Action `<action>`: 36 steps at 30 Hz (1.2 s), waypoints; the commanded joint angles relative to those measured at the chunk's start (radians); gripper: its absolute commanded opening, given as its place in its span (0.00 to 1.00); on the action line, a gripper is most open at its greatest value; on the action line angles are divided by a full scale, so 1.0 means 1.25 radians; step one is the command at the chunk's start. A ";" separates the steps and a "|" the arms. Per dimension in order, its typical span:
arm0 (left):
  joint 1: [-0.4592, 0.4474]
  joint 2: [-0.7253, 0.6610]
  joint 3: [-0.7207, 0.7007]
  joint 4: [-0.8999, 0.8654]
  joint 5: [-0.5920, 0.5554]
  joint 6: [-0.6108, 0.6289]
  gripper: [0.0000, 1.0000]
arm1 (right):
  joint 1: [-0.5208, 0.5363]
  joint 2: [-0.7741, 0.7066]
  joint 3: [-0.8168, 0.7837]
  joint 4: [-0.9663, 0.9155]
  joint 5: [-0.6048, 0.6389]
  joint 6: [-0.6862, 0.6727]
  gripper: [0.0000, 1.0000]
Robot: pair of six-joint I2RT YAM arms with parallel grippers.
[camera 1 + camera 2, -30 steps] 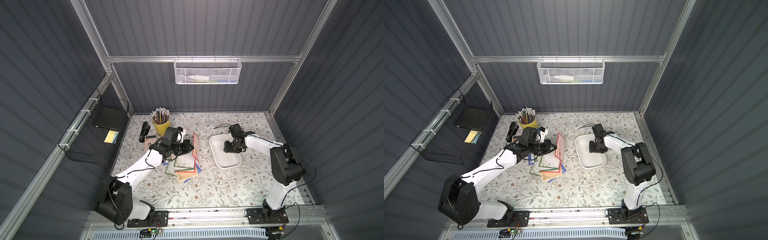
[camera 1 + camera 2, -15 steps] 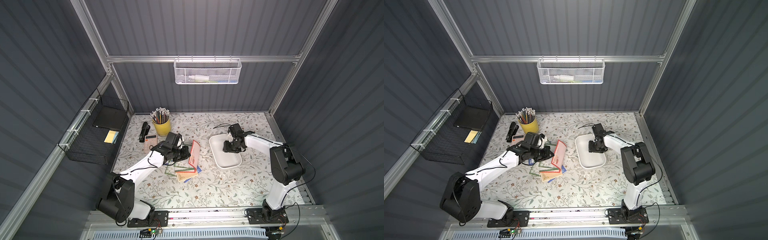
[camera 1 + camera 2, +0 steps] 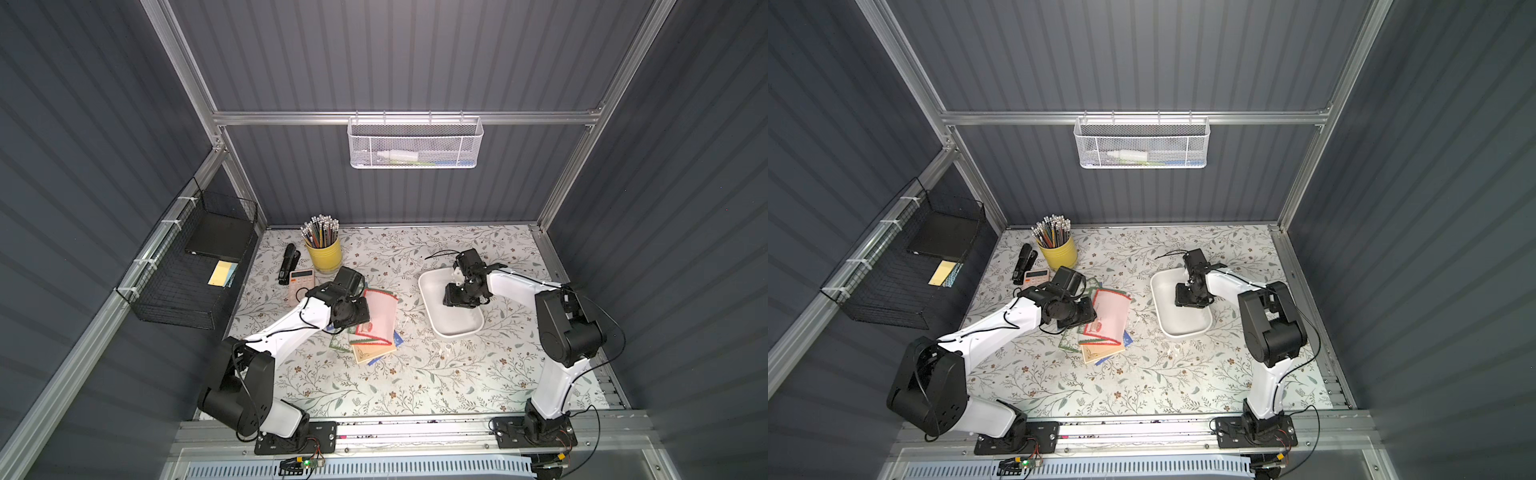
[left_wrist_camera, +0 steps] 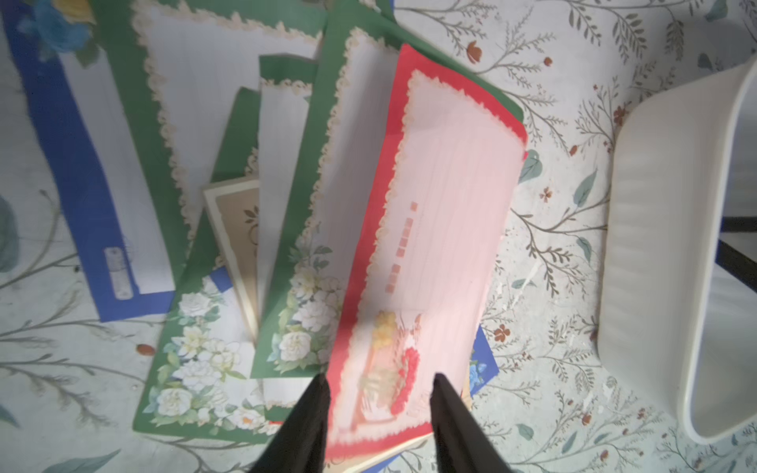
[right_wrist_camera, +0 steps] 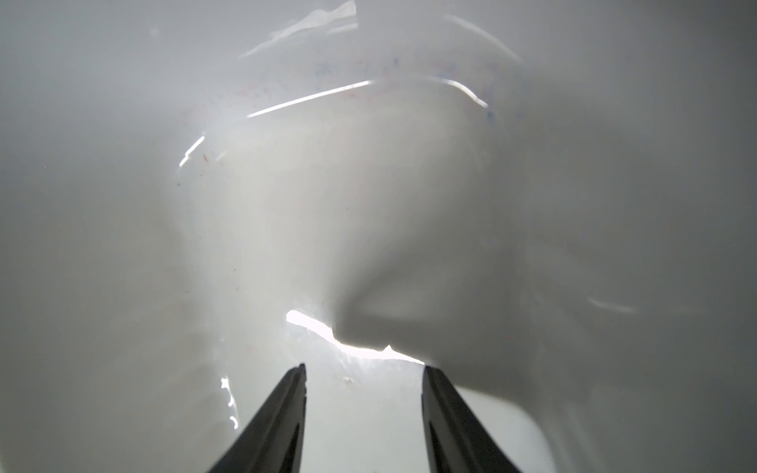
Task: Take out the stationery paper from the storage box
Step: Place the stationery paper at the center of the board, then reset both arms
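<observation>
Top views. The stationery paper [image 3: 374, 336] lay fanned on the floral mat [image 3: 374, 395], outside the storage box [image 3: 453, 325], directly under the left gripper [image 3: 356, 313]. A strip of bare mat separated the pile's edge from the box rim. The right gripper [image 3: 456, 300] hung inside the box, its arm crossing the rim on the far side from the pile. Behind the left wrist stood a calculator [image 3: 301, 280], a stapler [image 3: 288, 264] and a yellow pencil cup [image 3: 324, 253], all close to that arm. The mat on the pile's near side was open.

Left wrist. The fingers [image 4: 311, 417] stood moderately apart, not pinched together. A red-bordered sheet [image 4: 442, 229] ran out from between the fingertips, blurred, on top of the pile. Off one finger lay green-bordered sheets [image 4: 229, 102], a tan sheet [image 4: 237, 229] and a blue sheet [image 4: 82, 164], overlapping. Off the other finger came mat, then the box wall.

Right wrist. The fingers [image 5: 278, 417] were moderately spread, with only the white box floor showing between and beyond the tips. The curved wall rose ahead.
</observation>
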 commanded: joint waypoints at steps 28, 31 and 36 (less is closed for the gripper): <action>-0.003 -0.357 -0.205 0.672 -0.419 0.535 0.99 | -0.001 -0.971 -0.600 0.728 0.422 -0.164 0.99; -0.002 -0.375 -0.346 0.861 -0.467 0.567 0.99 | -0.001 -1.030 -0.706 0.764 0.461 -0.196 0.99; 0.008 -0.297 -0.545 1.177 -0.425 0.645 0.99 | -0.002 -1.020 -0.826 0.795 0.689 -0.156 0.99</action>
